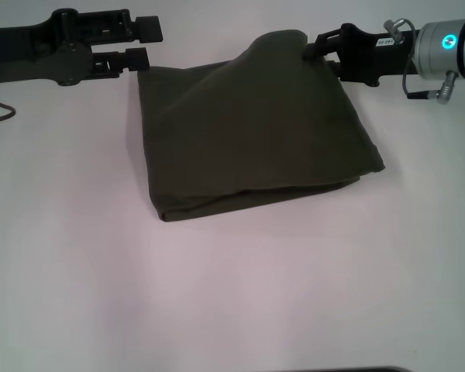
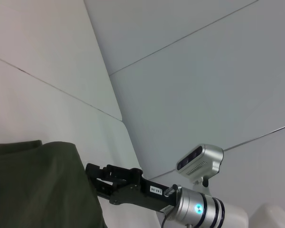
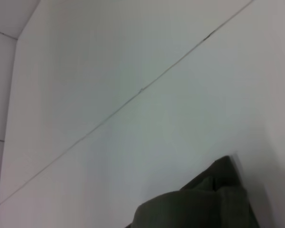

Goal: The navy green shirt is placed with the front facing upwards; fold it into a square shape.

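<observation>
Bench [image 1: 232,310] first: white, and the navy green shirt [image 1: 252,139] lies on its far half, centred between your two arms. Shirt is already a compact, roughly square stack of layers; no lettering or label shows. Near edge and left edge lie flat. Far right corner is lifted into a hump, so I judge you're in the last fold or the set-down after it.

Right pincer [image 1: 316,48] is at that raised corner, part open at the cloth, fingers buried in the fabric. The left wrist view shows it from the left side [image 2: 96,176], tips against the shirt's edge.

Left pincer [image 1: 142,44] hovers just beside the far left corner, fingers parted, gripping nothing; cloth looks released there.

Next move, my read: lower the right corner until the hump flattens onto the stack, then release and back off straight. Risk: dragging the top layer askew on withdrawal.
</observation>
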{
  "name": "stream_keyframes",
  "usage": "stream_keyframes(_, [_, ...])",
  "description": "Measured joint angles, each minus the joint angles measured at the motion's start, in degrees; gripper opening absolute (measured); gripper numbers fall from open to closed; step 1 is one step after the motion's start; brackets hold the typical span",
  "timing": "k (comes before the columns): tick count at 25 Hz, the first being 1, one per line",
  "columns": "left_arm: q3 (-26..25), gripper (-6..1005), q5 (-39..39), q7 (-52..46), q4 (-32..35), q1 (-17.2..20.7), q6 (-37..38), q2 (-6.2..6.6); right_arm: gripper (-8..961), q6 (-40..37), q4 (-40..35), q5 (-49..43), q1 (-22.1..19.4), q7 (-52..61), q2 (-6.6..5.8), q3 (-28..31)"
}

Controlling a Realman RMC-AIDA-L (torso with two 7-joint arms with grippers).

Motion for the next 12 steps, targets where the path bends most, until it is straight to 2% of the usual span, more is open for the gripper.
stream_keyframes(12, [0.00, 703, 0.00, 0.09, 0.25, -0.27, -0.35, 0.00, 436, 1.36, -0.14, 0.90, 2.08, -4.94, 0.17, 0.45])
